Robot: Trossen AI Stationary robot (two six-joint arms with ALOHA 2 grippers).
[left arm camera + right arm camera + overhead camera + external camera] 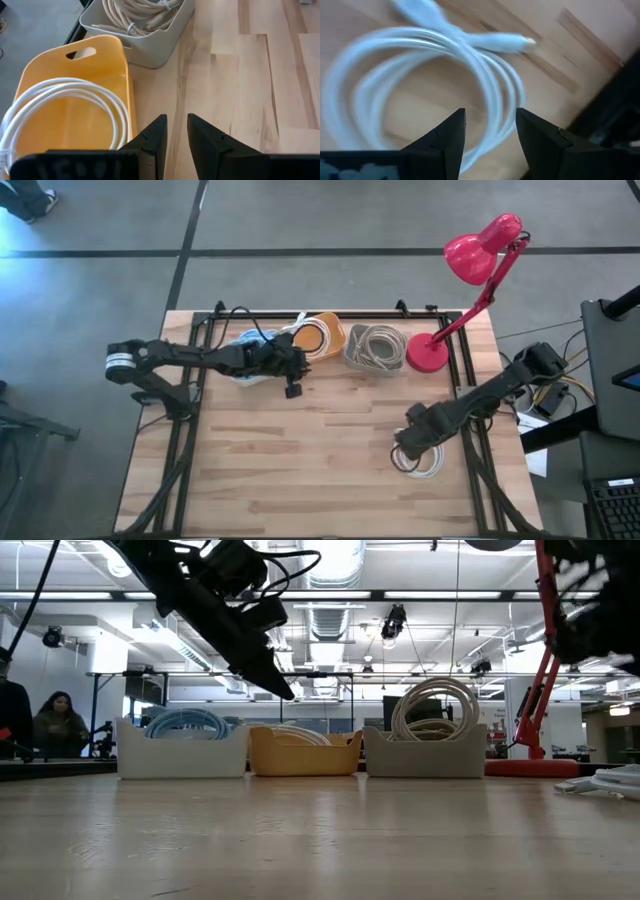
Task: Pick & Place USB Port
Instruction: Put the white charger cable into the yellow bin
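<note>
A: Hovering low over the white cable (430,75), the right gripper (490,135) has its jaws partly open w/ nothing between them. What's the trick for the grab?

B: The cable lies coiled on the table (300,470) near the right edge, well apart from the bins. The coil's strands pass right under the gap btwn the fingers, so the arm should prob drop straight down and close across the bundled strands, not the plug end, which sticks out to one side.

A: And the left gripper (175,135)?

B: It hangs over the table just beside the yellow bin (75,110), jaws narrow, holding nothing. That bin already has a white cable coil (60,100) in it.

A: Where should the coil go, then?

B: Judging by colour, the yellow bin is likely; the grey bin (150,45) holds beige cable, the blue-cable bin (180,750) sits at the far left. The left arm may need to clear off first. Risk: a loose coil could unspool when lifted, so pinch several loops at once.
</note>
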